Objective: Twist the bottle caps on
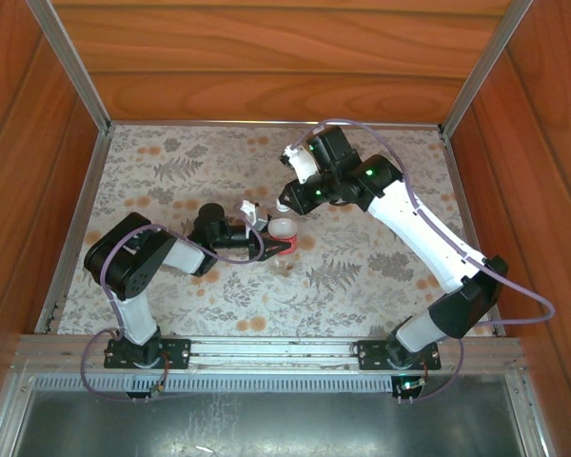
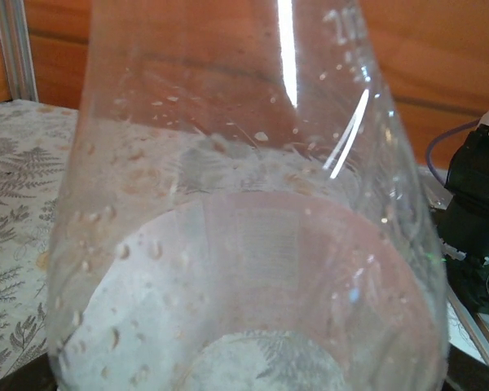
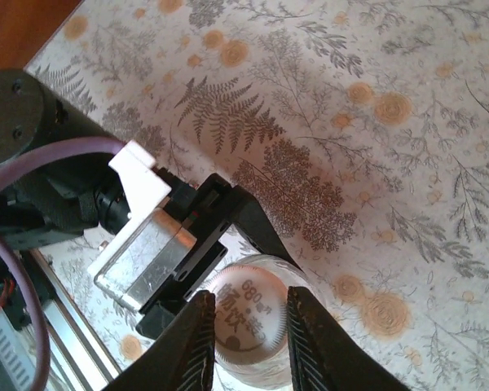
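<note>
Holding the bottle [image 2: 244,244] near mid-table [image 1: 390,276], the left hand [image 1: 272,248] pinches its body from the left side, with the red label showing at the grip. The bottle looks upright, though the overhead view is small. Droplets cling to the clear wall in the left wrist view. The bottle cap [image 3: 246,322], whitish with a printed top, sits on the neck. The right hand [image 3: 251,295] hangs above, fingers [image 3: 197,342] partly open on opposite sides of the cap, not yet gripping it. How far it is threaded: cannot tell.
</note>
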